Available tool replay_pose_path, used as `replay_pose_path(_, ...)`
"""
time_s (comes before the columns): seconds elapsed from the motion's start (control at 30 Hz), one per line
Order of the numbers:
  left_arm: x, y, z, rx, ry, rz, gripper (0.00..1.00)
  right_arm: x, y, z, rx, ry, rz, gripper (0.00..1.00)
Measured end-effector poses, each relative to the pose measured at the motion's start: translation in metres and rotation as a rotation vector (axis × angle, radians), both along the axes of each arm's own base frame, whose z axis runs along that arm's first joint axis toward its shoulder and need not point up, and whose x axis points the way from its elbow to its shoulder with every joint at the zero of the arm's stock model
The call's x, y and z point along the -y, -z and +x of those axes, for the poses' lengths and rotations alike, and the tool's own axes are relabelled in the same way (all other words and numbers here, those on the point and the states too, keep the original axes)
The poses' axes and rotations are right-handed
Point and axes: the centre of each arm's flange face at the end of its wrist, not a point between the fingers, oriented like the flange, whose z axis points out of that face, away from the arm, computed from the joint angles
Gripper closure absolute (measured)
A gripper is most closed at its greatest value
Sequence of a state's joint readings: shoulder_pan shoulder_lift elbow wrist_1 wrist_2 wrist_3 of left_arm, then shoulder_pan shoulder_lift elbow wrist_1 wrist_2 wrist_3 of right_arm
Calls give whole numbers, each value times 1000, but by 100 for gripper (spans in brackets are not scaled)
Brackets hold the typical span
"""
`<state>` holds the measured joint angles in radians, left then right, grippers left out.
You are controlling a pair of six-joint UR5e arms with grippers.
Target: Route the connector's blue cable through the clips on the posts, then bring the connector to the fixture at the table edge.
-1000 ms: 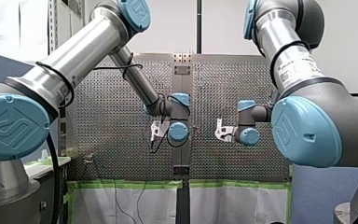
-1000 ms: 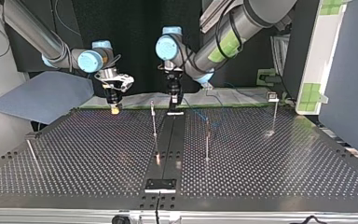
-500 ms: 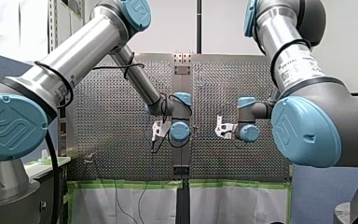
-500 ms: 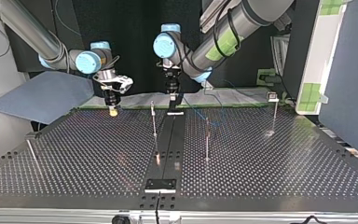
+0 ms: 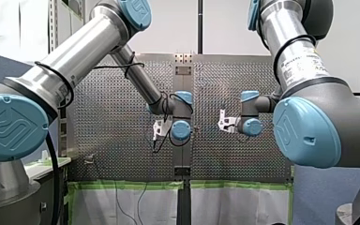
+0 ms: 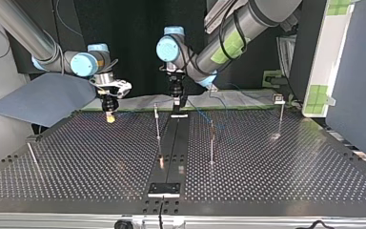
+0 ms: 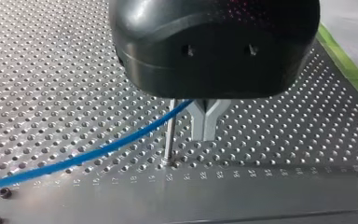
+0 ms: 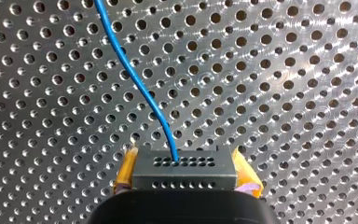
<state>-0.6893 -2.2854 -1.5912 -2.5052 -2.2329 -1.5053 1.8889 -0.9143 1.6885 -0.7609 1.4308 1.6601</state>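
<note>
Blue cable point(image 8: 140, 88) leaves the middle of the dark connector point(image 8: 185, 173), which my right hand point(image 8: 186, 164) pinches by its two sides between yellow pads point(image 8: 127, 169), low over the perforated bench point(image 8: 284, 93). The task's thing therefore sits centred in that hand, with the cable running ahead of it and curving off to the left. In the top view this hand point(image 6: 110, 116) hangs near the bench's far edge at the view's left, well apart from the thin posts. My left hand point(image 7: 205, 128) has its metal fingertips pressed together just beside a post point(image 7: 169, 135). The cable point(image 7: 98, 151) crosses that post high up and runs in under the hand's body, but I cannot tell whether the fingers nip it, and the clip is hidden. I judge the step to be seating the cable at this first post. To do it well, the connector end should give slack gently while the left hand steers the cable at clip height. A hard pull could bend the slender post or strain the cable where it enters the connector.
</note>
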Motion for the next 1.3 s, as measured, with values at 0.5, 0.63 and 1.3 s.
replay_pose_path(0.5, -4, -3, 20, 9, 32, 13, 98, 1, 2, 0, 4, -1, 0, 100)
replay_pose_path(0.63, -7, 4, 30, -2, 30, 15, 98, 1, 2, 0, 5, -1, -2, 100)
replay_pose_path(1.3, -20, 3, 66, 0, 27, -28, 98, 5, 2, -4, 13, 8, -16, 100)
